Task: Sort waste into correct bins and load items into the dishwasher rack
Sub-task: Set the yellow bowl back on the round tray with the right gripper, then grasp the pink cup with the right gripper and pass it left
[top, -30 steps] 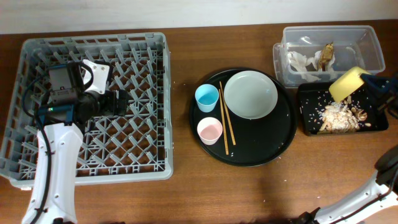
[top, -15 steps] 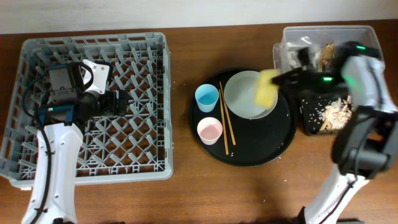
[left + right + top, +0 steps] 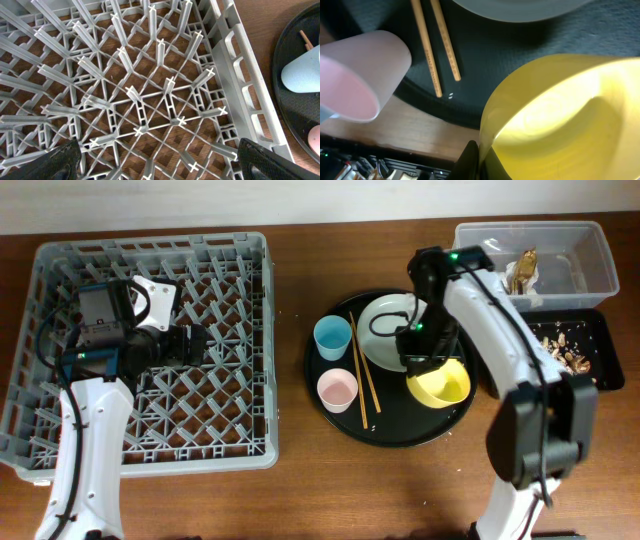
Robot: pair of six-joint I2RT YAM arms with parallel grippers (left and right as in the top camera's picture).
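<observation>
Pinching yellow bowl (image 3: pixel 560 115) rim, right fingers (image 3: pixel 471 158); left fingers (image 3: pixel 59 160) spread over rack (image 3: pixel 150 100).

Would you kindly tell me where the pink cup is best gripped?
Probably by its rim from above, one finger inside: the pink cup stands upright, mouth open. Pinch its left wall, since the chopsticks lie close on its right.

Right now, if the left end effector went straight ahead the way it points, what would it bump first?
Probably the dishwasher rack's upright pegs, right ahead of the left end effector; depth is unclear.
</observation>
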